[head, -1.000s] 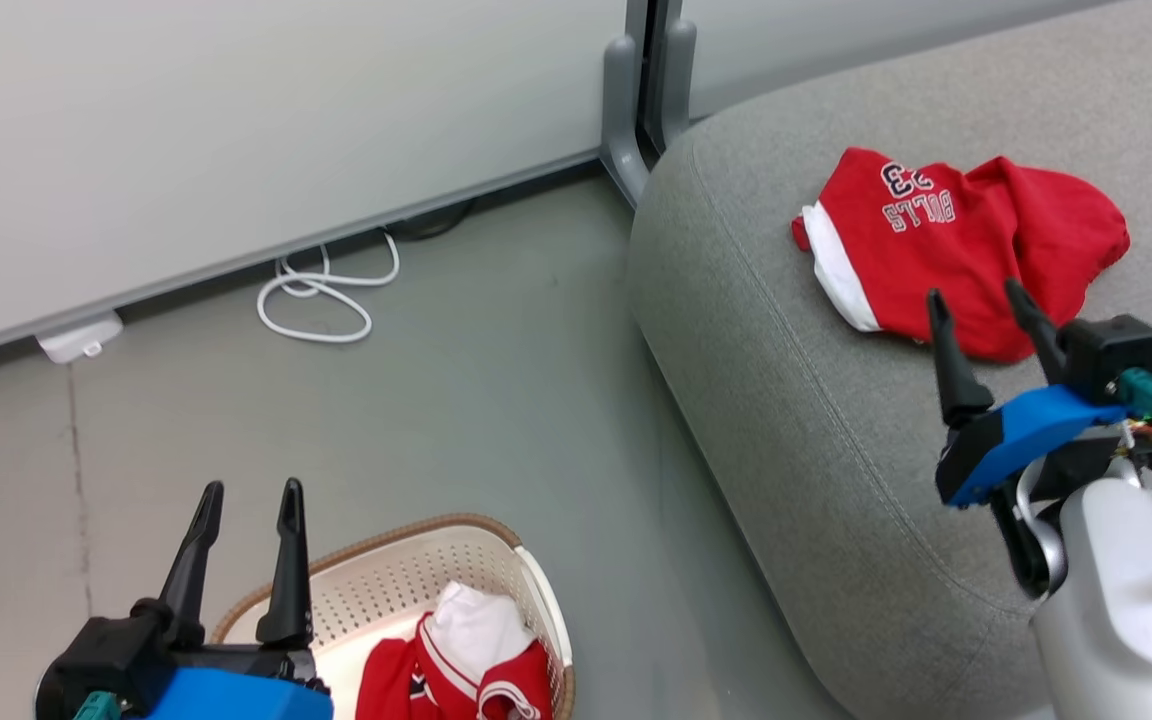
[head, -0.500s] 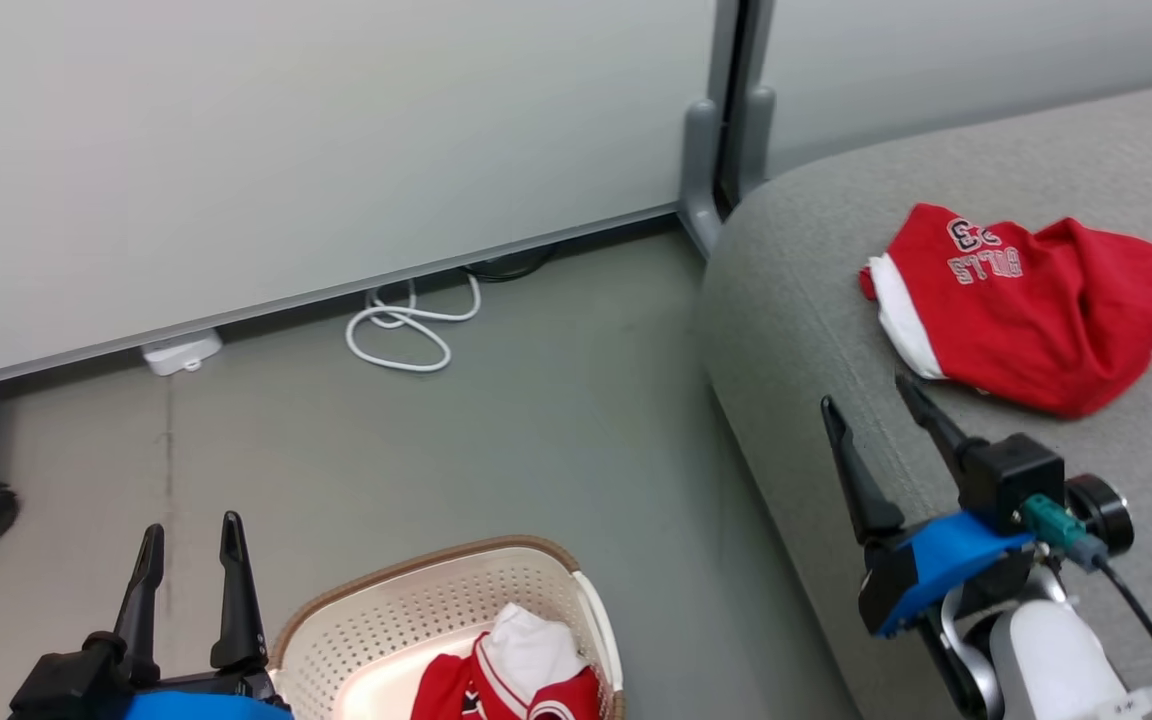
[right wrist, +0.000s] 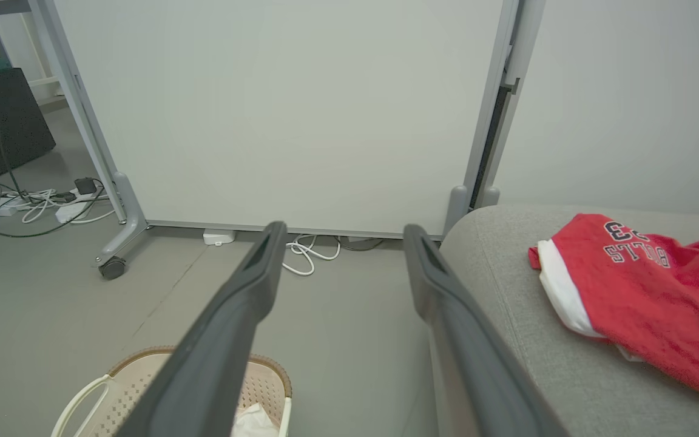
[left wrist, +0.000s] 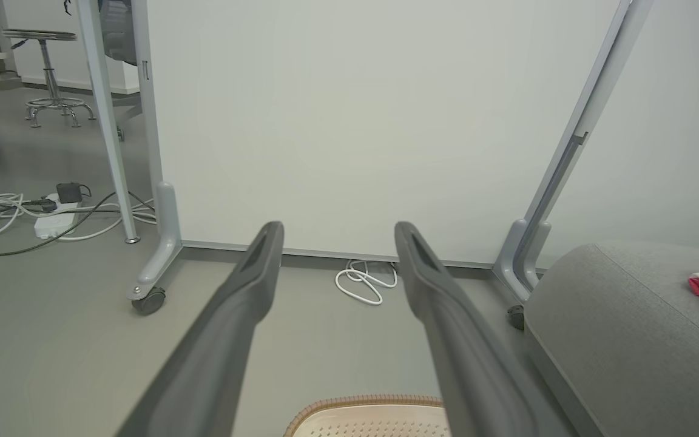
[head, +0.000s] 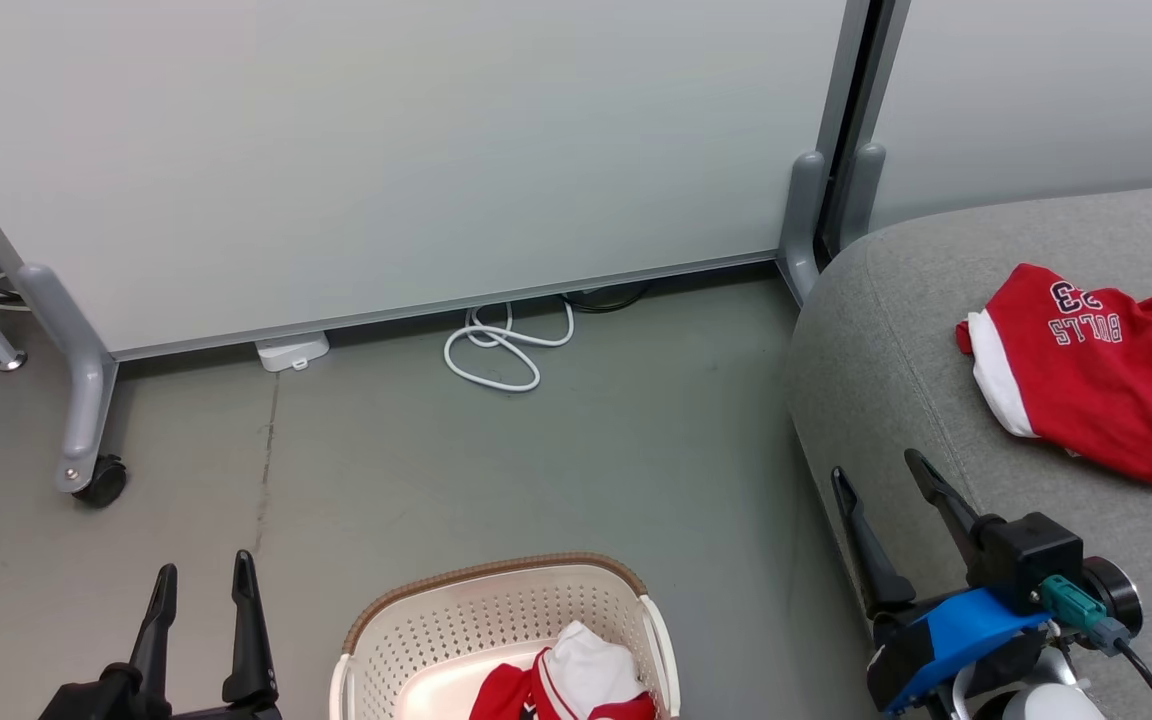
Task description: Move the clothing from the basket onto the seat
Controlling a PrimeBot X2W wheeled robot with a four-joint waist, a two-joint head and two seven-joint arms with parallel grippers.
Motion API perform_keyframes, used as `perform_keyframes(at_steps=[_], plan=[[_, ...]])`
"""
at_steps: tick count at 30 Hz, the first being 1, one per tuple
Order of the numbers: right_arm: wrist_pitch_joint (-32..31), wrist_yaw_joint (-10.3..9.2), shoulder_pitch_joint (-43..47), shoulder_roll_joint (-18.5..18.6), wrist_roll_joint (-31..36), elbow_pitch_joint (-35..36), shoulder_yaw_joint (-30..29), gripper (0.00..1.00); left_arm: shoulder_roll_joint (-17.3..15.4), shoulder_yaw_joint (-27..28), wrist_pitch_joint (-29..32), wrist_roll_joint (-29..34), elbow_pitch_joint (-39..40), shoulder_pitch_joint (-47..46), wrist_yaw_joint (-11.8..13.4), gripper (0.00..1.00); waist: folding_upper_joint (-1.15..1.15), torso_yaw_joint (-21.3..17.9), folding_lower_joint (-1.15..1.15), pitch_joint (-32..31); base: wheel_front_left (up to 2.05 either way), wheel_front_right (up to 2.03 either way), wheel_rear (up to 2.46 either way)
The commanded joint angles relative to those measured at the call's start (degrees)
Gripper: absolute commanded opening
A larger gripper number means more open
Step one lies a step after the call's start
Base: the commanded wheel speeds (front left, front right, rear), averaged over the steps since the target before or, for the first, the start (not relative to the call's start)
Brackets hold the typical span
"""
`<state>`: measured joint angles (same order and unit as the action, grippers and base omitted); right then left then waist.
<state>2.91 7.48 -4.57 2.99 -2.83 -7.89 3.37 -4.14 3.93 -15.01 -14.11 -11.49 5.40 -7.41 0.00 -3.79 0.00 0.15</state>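
A red jersey [head: 1106,400] lies crumpled on the grey seat [head: 896,380], set back from the seat's rounded left edge. Its white band faces that edge. Its lettering and number read upside down from the head camera, and its right part runs out of that view. In the right wrist view the same jersey [right wrist: 647,291] rests flat on the cushion top.

A red-and-white bundle [head: 566,685] of clothing sits inside the basket [head: 496,570], against its right wall. The basket stands on the floor [head: 436,450] to the left of the seat's left edge, with a strip of bare floor between them.

The right gripper [head: 876,467] hovers above the seat's left edge, short of the jersey. Its jaws are spread wide and hold nothing.

The left gripper [head: 204,565] hangs over the floor just left of the basket, jaws likewise apart and empty.

A white cable [head: 501,350] lies coiled on the floor at the foot of a pale partition panel [head: 436,150].
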Motion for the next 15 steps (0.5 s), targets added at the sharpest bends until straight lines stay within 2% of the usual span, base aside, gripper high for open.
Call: perform_keyframes(at_steps=[1,15], plan=[[-0.17,0.03,1.32,-0.12,-0.94,0.51,0.21,1.00,0.07,0.43,-0.25,0.15,0.00,0.53,-0.06,1.00,0.00,0.47,0.00,-0.26,0.00,0.00,0.00],[-0.28,0.03,2.88,-0.13,-2.44,1.15,-0.45,1.00,-0.36,-0.12,-0.25,-0.44,-0.67,-0.02,-0.07,1.00,0.00,1.20,0.00,-0.14,0.00,0.00,0.00]])
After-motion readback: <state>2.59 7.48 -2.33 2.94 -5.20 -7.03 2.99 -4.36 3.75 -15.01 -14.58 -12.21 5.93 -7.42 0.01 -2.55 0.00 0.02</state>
